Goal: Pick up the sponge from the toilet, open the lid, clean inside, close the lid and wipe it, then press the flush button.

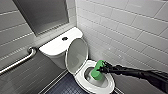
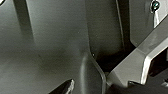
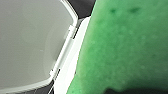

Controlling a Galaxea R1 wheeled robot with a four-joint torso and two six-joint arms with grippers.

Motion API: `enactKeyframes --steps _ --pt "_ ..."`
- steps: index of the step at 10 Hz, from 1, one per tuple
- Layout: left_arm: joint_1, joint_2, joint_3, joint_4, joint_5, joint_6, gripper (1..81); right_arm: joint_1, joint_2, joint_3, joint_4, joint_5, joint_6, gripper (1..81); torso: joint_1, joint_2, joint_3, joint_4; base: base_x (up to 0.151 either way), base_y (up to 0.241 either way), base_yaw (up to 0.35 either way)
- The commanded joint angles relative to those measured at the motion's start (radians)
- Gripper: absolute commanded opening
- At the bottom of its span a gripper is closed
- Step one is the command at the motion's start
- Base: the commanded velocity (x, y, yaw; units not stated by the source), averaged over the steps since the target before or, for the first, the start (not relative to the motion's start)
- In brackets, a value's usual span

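Green sponge (image 1: 97, 71) in the right tool (image 1: 102, 69), down inside the toilet (image 1: 80, 78).

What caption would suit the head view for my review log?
The right claw holds the sponge inside the toilet bowl, with the lid standing open.

The corner is formed by walls of glossy rectangular tiles laid in a brick pattern. The right wall (image 1: 130, 27) is brightly lit and white, while the left wall (image 1: 15, 32) is seen in grey shade. A dark framed panel (image 1: 42, 15) is set high in the left wall, and a metal grab bar (image 1: 18, 62) is mounted lower on it. The floor (image 1: 65, 86) is covered in small dark tiles.
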Motion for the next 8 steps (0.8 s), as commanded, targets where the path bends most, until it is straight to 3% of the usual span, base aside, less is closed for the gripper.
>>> enactKeyframes --steps 1,5,8 --pt "0.01 -0.031 0.033 -0.012 0.081 0.001 81.1 0.161 0.026 -0.022 0.036 -0.009 0.005 1.0 0.0 0.0 0.0 0.0 0.0 0.0 0.0" --pt "0.013 -0.022 0.029 -0.012 0.083 0.001 81.1 0.166 -0.006 -0.011 0.034 0.008 0.005 1.0 0.0 0.0 -0.085 0.0 0.0 0.0 0.0" --pt "0.018 -0.017 0.03 -0.012 0.083 0.003 81.1 0.178 -0.003 -0.027 0.031 0.023 0.005 1.0 0.0 0.001 -0.08 0.0 0.0 0.0 0.0"
